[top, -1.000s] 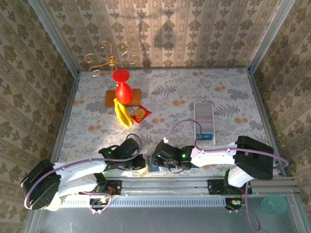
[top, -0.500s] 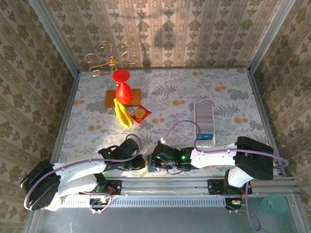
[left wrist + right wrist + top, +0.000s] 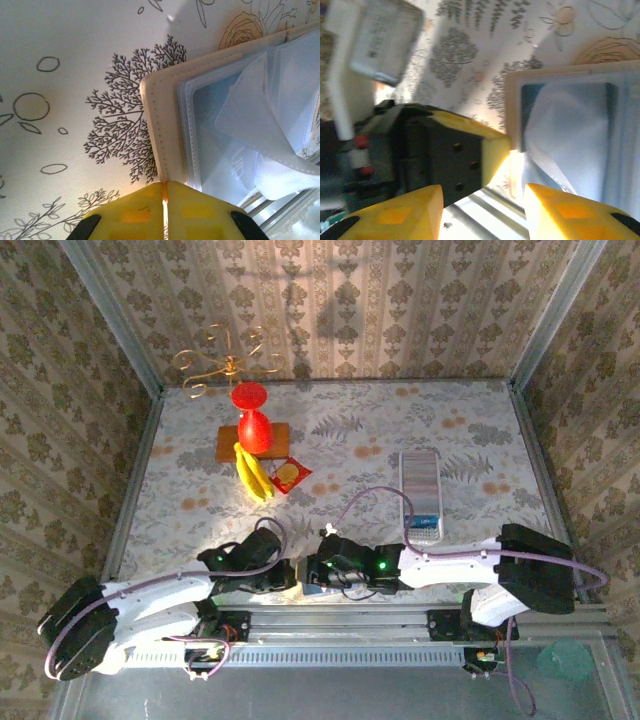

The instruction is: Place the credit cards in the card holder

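The left gripper (image 3: 165,200), at the bottom of the left wrist view, is pressed together on the tan stitched edge of the card holder (image 3: 159,135). The card holder lies open on the floral tabletop (image 3: 75,60), its clear plastic sleeves (image 3: 270,100) loose and partly lifted. At the bottom of the right wrist view the right gripper (image 3: 482,210) is held apart with nothing between its fingers, just beside the holder's corner. A blue credit card (image 3: 532,95) is seen behind a sleeve. In the top view, another blue card (image 3: 425,524) lies at the near end of the ribbed tray (image 3: 419,478), right of centre.
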You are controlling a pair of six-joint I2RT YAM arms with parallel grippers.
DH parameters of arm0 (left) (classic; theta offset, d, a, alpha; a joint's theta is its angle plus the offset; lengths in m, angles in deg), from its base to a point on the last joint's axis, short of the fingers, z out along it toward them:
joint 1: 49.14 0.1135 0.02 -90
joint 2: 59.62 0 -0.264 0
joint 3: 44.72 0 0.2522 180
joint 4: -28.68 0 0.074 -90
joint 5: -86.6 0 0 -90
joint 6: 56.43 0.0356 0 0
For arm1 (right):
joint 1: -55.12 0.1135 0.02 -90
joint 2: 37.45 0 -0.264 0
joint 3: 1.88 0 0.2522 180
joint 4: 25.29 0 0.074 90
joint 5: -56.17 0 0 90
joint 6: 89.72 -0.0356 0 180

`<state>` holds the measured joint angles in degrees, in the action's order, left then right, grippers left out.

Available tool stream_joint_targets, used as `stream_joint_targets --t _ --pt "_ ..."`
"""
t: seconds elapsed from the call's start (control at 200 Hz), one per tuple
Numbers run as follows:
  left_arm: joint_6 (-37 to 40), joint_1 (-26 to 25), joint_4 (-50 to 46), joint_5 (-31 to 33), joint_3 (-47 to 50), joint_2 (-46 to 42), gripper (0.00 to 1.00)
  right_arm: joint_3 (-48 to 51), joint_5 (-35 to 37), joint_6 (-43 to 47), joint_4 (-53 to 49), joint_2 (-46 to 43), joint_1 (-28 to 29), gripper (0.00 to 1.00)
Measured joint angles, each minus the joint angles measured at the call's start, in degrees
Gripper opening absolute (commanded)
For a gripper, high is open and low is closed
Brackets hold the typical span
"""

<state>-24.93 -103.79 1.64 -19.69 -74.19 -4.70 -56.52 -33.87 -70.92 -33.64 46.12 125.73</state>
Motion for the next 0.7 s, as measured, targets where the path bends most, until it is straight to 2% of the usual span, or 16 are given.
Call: stream_joint_targets --t 0.295,0.465,0.6,0.7 --pt "-0.46 0.07 0.0 0.02 0.31 -0.46 0.09 0.11 1.53 0.92 -1.42 -6.54 0.15 0.44" --pt "-0.55 0.13 0.0 0.04 0.31 -0.55 0.1 0.11 4.92 2.12 -7.13 -10.69 0.0 0.41" --pt "-0.74 0.17 -0.02 0.33 0.31 -0.85 0.13 0.11 6.62 6.1 -12.68 -13.16 -1.55 0.42" --pt "-0.94 0.42 -0.35 0.83 0.31 -1.42 0.14 0.11 7.82 12.46 -16.63 -15.65 -3.8 0.43"
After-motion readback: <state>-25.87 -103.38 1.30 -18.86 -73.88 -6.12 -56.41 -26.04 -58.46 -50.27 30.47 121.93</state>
